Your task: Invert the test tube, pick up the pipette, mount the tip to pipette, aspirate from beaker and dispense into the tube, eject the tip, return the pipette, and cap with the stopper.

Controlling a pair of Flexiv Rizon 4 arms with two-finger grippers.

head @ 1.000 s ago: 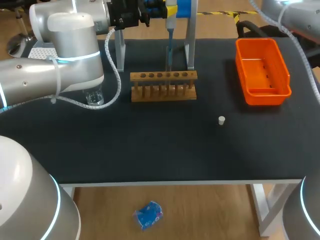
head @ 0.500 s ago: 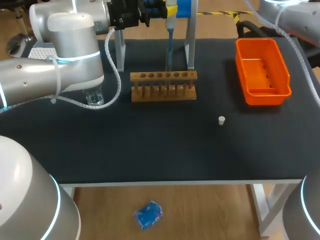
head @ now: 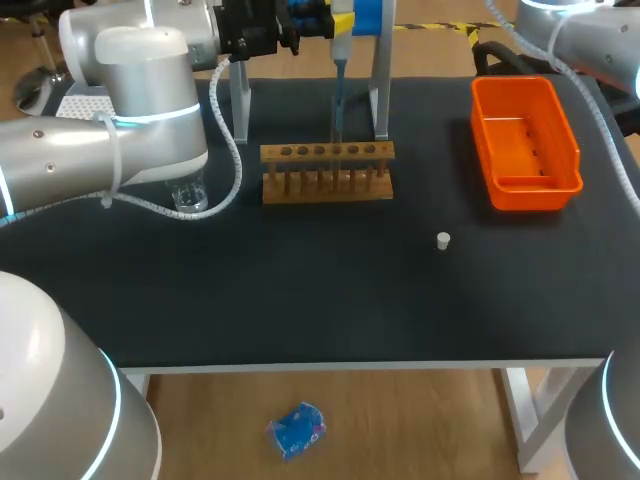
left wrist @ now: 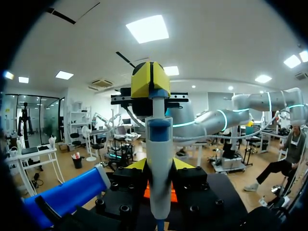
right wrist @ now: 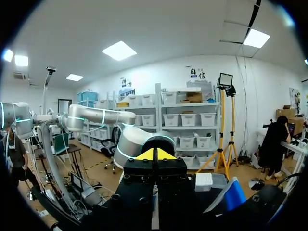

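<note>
Left arm (head: 120, 110): rounded silver-grey housings are glowing with thin cyan rings; a white spiral-wrapped cable is looping alongside, a white tie cinching it. Right arm (head: 580, 35): same silver shell, same ribbed cable. Left claw (left wrist: 159, 166) and right claw (right wrist: 154, 155): black blocks are carrying round screws and yellow tips.

Nothing legible shows on the table's things. No writing, number, label or sign can be made out on the pipette (head: 341, 22) at 12 o'clock, the wooden rack (head: 327, 172) just below it, the orange bin (head: 525, 140) at 2 o'clock or the small white stopper (head: 443, 240) near the middle.
</note>
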